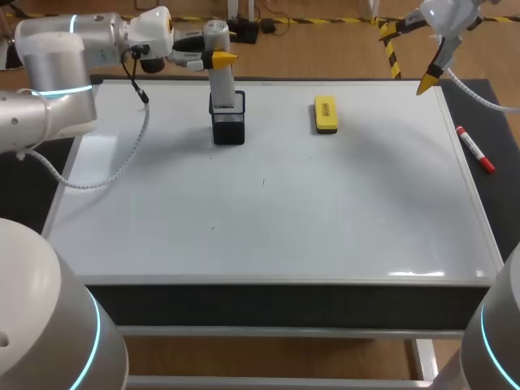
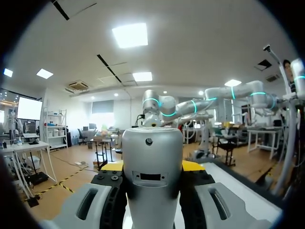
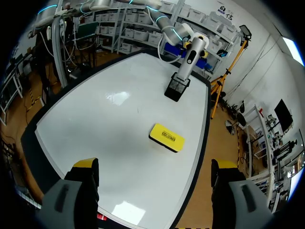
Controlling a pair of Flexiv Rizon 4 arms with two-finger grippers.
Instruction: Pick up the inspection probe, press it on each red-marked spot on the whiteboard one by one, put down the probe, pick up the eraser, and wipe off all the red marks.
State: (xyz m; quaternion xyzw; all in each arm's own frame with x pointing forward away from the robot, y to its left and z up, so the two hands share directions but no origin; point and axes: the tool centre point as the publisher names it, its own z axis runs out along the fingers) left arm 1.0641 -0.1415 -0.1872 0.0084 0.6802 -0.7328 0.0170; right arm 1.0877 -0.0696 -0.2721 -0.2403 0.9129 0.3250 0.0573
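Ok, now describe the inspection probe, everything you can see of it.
The inspection probe is a smooth silver-grey cylinder with a rounded top. The left wrist view shows a small dark dot and a dark rectangular slot on its side. It stands upright with its lower end in a black mesh holder on the far part of the whiteboard. The left gripper clasps its upper part from both sides.

Bright, even light falls from overhead. The whiteboard [image 1: 268, 203] carries pale glare patches near its front edge and along its left side; the eraser [image 1: 325, 114] casts only a thin, soft shadow
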